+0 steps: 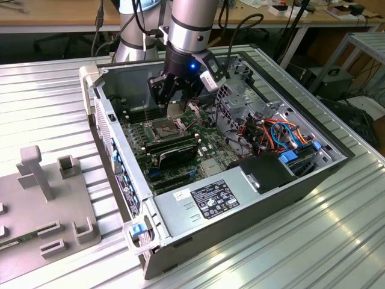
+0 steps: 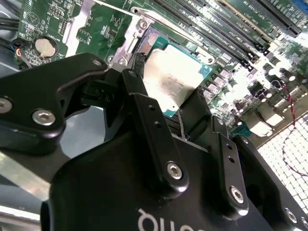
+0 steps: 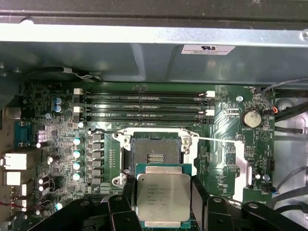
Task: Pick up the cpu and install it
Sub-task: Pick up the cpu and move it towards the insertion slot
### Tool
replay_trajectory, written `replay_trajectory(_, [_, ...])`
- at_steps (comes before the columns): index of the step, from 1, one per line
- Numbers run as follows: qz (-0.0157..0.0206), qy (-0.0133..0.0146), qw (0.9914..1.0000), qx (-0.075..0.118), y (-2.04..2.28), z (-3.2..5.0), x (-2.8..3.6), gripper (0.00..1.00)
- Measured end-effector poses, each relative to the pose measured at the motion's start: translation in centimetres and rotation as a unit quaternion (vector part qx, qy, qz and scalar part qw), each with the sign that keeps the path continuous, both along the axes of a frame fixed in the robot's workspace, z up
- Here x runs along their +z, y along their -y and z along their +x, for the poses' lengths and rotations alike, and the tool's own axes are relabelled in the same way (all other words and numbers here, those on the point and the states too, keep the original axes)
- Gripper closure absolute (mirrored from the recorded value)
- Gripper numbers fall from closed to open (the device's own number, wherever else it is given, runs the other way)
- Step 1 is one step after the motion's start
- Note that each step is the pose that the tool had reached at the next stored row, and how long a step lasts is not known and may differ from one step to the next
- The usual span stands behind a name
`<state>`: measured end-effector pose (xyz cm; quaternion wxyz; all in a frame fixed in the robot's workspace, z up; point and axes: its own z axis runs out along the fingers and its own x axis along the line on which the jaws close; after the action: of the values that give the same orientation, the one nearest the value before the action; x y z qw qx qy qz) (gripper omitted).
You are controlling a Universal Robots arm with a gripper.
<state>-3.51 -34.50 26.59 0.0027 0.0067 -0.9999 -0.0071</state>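
Note:
The cpu [image 3: 162, 195], a flat square chip with a dull silver top on a green rim, sits between two black fingers [image 3: 126, 192] of my gripper [image 3: 162, 197], which is shut on it by its opposite edges. It hangs just above the motherboard, beside the open dark square socket [image 3: 155, 154], whose metal frame is folded back. The second wrist view shows the cpu [image 2: 171, 79] in the gripper [image 2: 166, 103], over the socket frame [image 2: 139, 29]. In the exterior view the gripper [image 1: 170, 90] is lowered into the open computer case, over the socket [image 1: 165, 125].
Memory slots [image 3: 144, 103] run beside the socket, and a coin battery [image 3: 250, 118] is nearby. A long black card [image 1: 174, 153], the grey power supply [image 1: 207, 201] and coloured drive cables [image 1: 271, 129] crowd the case. A grey fixture plate [image 1: 42, 205] lies at the exterior view's left.

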Motion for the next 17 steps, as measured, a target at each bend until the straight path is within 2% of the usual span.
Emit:
replay_trajectory(7, [0.0001,0.0001,1.00000,0.000,-0.05,0.01,-0.14,0.45])
replay_trajectory(13, [0.0000,0.0000,1.00000,0.000,-0.05,-0.35,-0.94,0.45])
replay_trajectory(14, [0.0000,0.0000,1.00000,0.000,-0.07,-0.48,-1.40,0.45])
replay_trajectory(17, [0.0000,0.0000,1.00000,0.000,-0.19,-0.49,-1.75,0.45])
